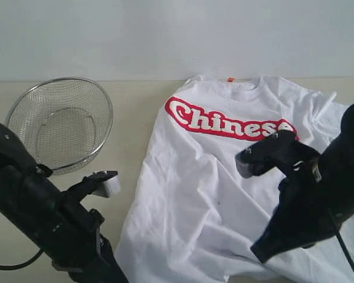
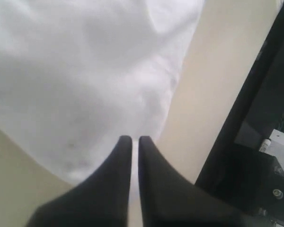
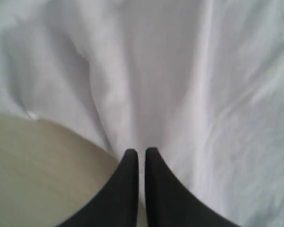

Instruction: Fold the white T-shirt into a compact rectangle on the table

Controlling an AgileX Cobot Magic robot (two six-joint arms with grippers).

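Note:
The white T-shirt (image 1: pixel 206 177) lies spread face up on the table (image 1: pixel 135 112), with its red "Chinese" band (image 1: pixel 224 121) toward the far side and the orange neck tag (image 1: pixel 230 79) at the collar. My left gripper (image 1: pixel 104 181) hangs shut just left of the shirt's lower side edge. In the left wrist view that gripper (image 2: pixel 132 139) is over the white cloth (image 2: pixel 85 71) with nothing between its fingers. My right gripper (image 1: pixel 248 160) hovers shut above the shirt's right half. The right wrist view shows it (image 3: pixel 141 151) over wrinkled fabric (image 3: pixel 189 85) near the shirt's edge, holding nothing.
A round wire-mesh basket (image 1: pixel 60 124) stands at the back left, near the left arm. A pale wall (image 1: pixel 165 35) runs behind the table. Bare tabletop (image 3: pixel 38 161) borders the shirt. The robot's dark base (image 2: pixel 255 156) shows in the left wrist view.

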